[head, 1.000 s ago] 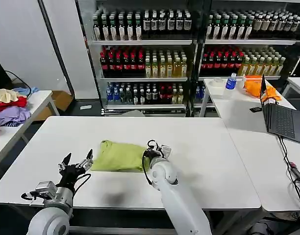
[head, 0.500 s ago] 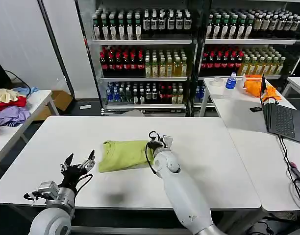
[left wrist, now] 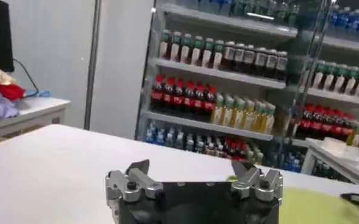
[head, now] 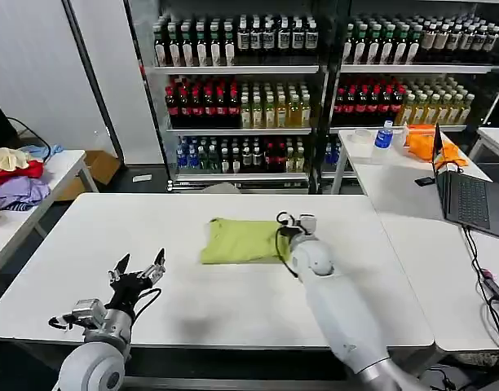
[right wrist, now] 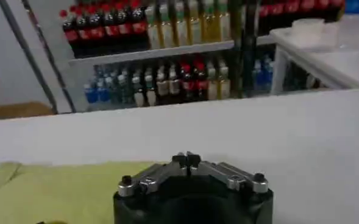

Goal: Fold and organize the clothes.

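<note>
- A folded lime T-shirt (head: 243,241) lay on the white table (head: 233,301), toward its far middle, in front of shelves of bottled drinks (head: 258,98).
- The right gripper (head: 292,230) sat at the shirt's right edge, fingertips pressed together in the right wrist view; whether any cloth was pinched between them could not be told.
- The left gripper (head: 138,275) hovered near the table's front left, well apart from the shirt, its fingers (left wrist: 136,176) spread wide and holding nothing.
</note>
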Controlling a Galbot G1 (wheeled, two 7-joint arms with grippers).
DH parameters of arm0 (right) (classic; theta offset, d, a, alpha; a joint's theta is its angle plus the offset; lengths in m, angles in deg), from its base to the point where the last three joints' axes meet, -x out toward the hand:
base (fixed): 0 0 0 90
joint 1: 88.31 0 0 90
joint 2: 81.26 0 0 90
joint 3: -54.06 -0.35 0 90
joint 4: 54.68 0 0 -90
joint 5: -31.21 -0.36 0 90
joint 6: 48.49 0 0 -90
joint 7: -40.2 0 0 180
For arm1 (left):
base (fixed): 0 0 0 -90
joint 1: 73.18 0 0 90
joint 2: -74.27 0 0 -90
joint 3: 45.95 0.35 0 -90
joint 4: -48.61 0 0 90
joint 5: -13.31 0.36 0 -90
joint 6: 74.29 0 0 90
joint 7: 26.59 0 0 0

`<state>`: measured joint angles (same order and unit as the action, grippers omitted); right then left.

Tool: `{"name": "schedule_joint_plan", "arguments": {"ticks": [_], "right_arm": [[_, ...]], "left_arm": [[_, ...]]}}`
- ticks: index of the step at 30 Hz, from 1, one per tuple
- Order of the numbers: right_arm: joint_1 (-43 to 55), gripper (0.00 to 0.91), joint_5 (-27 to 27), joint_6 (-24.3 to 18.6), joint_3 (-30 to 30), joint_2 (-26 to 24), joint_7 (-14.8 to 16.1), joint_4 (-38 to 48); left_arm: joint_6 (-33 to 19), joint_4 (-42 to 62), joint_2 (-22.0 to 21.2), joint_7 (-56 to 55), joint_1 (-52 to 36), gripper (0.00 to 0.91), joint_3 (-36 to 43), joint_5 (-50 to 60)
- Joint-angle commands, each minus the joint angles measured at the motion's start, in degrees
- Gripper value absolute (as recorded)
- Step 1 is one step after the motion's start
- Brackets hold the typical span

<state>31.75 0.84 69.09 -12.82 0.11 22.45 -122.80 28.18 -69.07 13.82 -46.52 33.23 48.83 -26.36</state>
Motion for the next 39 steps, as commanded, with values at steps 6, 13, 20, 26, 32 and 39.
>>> {"name": "schedule_joint_plan", "arguments": {"ticks": [6, 13, 20, 26, 32, 39], "right_arm": [[0.4, 0.907, 9.1, -9.3, 0.0, -6.4, 6.7, -0.6], [-6.0, 0.907, 17.6, -18.4, 0.7, -8.8, 6.0, -8.3], [-21.5, 0.907, 17.4, -21.2, -6.1, -14.3, 5.6, -30.0], [-36.3, 0.907, 14.0, -19.4, -13.9, -16.6, 5.2, -43.7], [-45.0, 0.907, 14.6, -19.1, -20.8, -17.0, 6.0, -49.2], [-49.2, 0.907, 14.5, -19.0, -22.9, -16.1, 6.1, -50.5]], "left_arm": [[0.0, 0.6, -0.5, 0.0, -1.5, 0.907, 2.1, 0.2], [-0.1, 0.4, -0.5, 0.0, -1.1, 0.907, 2.1, 0.3], [-0.4, -0.6, 0.5, 1.0, -0.2, 0.907, 0.9, 0.8], [-0.4, -0.9, 0.8, 1.4, -0.6, 0.907, 0.8, 1.7], [-0.4, -1.6, 1.1, 1.7, -0.7, 0.907, 1.5, 2.7], [-0.4, -2.6, 0.7, 2.2, -0.2, 0.907, 2.4, 4.8]]}}
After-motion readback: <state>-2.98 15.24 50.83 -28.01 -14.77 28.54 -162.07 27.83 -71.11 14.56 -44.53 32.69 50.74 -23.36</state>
